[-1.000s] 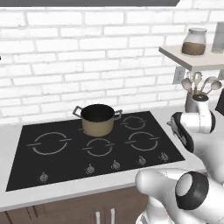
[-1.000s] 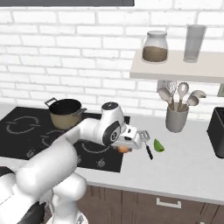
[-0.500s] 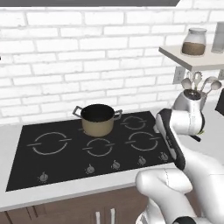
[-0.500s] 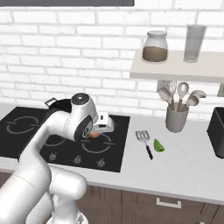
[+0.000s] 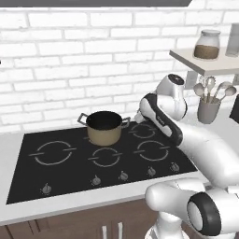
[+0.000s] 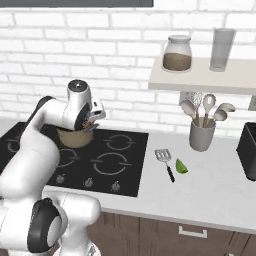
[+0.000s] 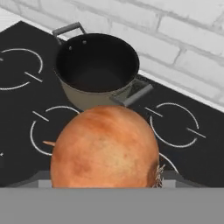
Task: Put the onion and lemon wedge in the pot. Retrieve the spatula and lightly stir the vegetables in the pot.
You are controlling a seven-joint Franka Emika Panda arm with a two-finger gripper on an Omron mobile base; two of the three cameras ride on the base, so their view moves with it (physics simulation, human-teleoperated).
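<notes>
The pincer (image 6: 91,121) is clamped on the onion (image 7: 105,146), a smooth round orange-brown bulb, held above the glossy black hob beside the pot (image 5: 104,128). That pot is squat, tan and dark inside, and it stands at the hob's back edge. On the pale surface right of the hob lie the flat-headed spatula (image 6: 165,161) and the green wedge (image 6: 181,166), just beside each other.

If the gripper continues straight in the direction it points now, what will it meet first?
Probably the pot. In the hand view the gripper, its jaws around the onion, looks toward the pot's open dark inside just ahead. Depth is unclear, so it may meet the near rim or handle first.
</notes>
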